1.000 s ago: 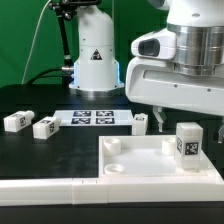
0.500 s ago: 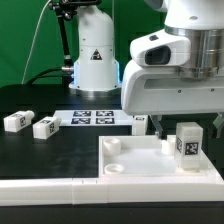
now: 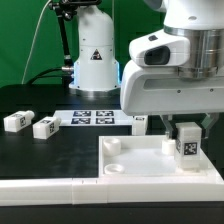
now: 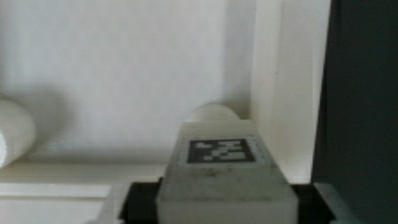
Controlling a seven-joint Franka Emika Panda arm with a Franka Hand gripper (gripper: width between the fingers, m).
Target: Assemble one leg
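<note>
A leg [image 3: 187,146], a small white block with a marker tag, stands upright on the right part of the large white panel [image 3: 140,165]. My gripper [image 3: 188,128] has come down over it, one finger on each side. In the wrist view the leg [image 4: 222,150] fills the space between the two black pads [image 4: 150,200], and both pads touch its sides. The panel [image 4: 143,60] lies beneath it. Three more legs lie on the black table: two at the exterior view's left [image 3: 15,121] [image 3: 46,127] and one [image 3: 140,121] behind the panel.
The marker board [image 3: 92,118] lies behind the panel, in front of a white robot base [image 3: 95,60]. The panel has round sockets [image 3: 113,146] near its left corners. A white ledge [image 3: 50,188] runs along the front. A dark strip of table [image 4: 365,100] borders the panel in the wrist view.
My gripper has closed its fingers while straddling the standing leg. The leg and the other parts have not moved.
</note>
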